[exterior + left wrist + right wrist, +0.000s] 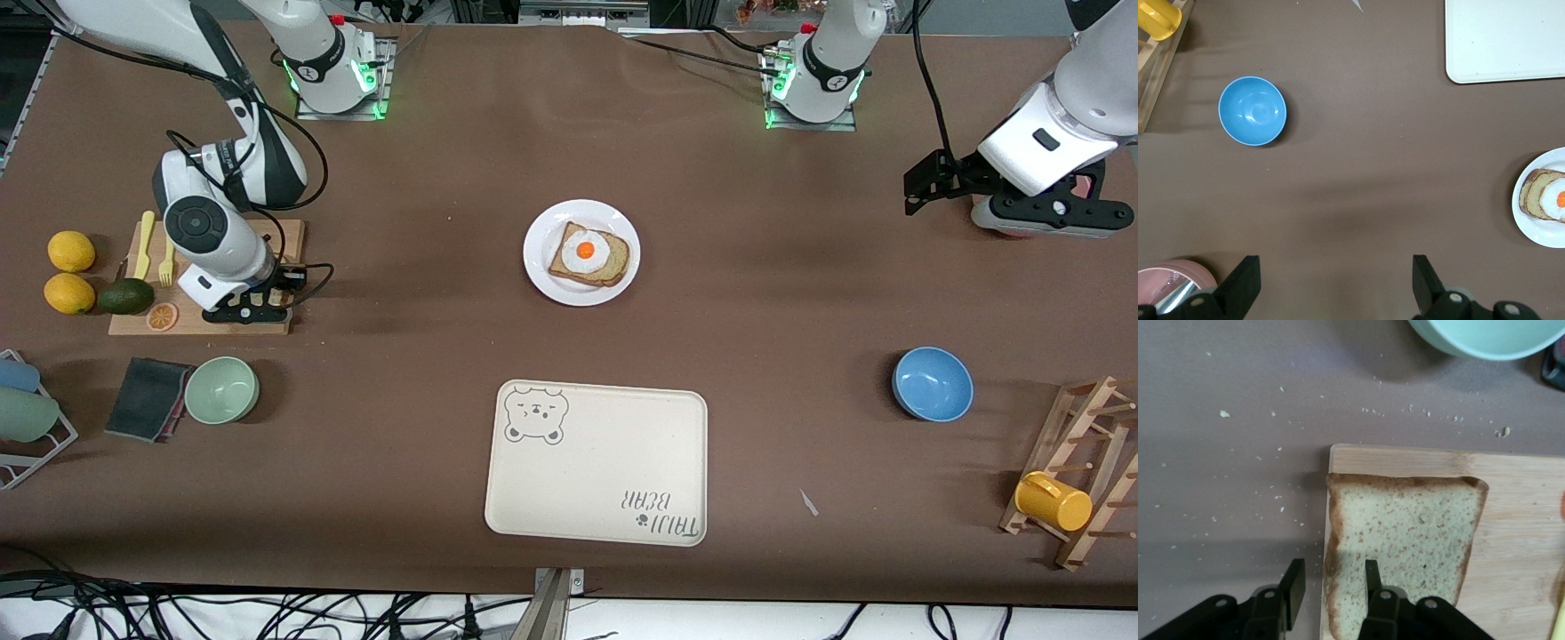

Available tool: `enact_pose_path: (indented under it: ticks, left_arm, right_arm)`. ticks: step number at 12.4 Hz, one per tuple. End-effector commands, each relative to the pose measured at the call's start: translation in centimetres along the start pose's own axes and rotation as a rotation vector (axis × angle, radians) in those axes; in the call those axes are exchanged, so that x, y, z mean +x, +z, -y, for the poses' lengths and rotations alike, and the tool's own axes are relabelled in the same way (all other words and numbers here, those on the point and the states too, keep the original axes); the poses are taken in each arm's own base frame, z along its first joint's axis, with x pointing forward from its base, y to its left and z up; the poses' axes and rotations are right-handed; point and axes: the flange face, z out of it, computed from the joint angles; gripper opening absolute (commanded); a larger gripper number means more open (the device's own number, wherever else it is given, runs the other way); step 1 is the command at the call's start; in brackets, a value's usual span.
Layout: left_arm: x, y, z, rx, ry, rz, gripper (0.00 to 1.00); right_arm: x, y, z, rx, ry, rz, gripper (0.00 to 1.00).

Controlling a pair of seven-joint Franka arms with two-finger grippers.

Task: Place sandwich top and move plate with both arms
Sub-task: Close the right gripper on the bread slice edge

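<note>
The sandwich top (1405, 540), a speckled brown slice, lies flat on a wooden cutting board (1511, 493). My right gripper (1335, 570) is open and low over its crust edge, one finger over the slice and the other beside the board. In the front view the right gripper (249, 307) hides the slice. The white plate (542, 267) sits mid-table with an egg-topped slice (591, 253) on it; both show in the left wrist view (1538, 233). My left gripper (920, 182) is open and empty over bare table at the left arm's end (1336, 263).
A cream bear tray (596, 462) lies nearer the front camera than the plate. A blue bowl (932, 384), a wooden rack with a yellow mug (1053, 500), a green bowl (222, 389), a dark cloth (147, 398), two lemons (69, 271) and an avocado (124, 296) stand around.
</note>
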Motion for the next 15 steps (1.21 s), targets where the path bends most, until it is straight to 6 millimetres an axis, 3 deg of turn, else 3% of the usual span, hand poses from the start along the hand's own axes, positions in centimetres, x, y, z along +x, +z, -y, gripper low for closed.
enact_pose_path:
  ticks: [1, 9, 10, 14, 15]
  left_arm:
    - [0.0, -0.7, -0.1, 0.038, -0.001, -0.002, 1.00]
    - [0.0, -0.6, -0.1, 0.038, 0.000, -0.002, 1.00]
    - [0.0, -0.6, -0.1, 0.038, 0.000, -0.002, 1.00]
    - [0.0, -0.5, -0.1, 0.038, -0.001, 0.003, 1.00]
    - [0.0, -0.5, -0.2, 0.039, 0.001, 0.003, 1.00]
  right_arm:
    - [-0.2, 0.6, -0.1, -0.009, 0.002, -0.012, 0.44]
    - [-1.1, 2.5, -0.5, 0.007, 0.004, -0.018, 0.44]
    - [-1.0, 2.4, -0.5, 0.006, 0.003, -0.020, 0.40]
    - [-1.1, 2.5, -0.5, 0.006, 0.004, -0.017, 0.03]
    - [-1.1, 2.5, -0.5, 0.006, 0.006, -0.017, 0.00]
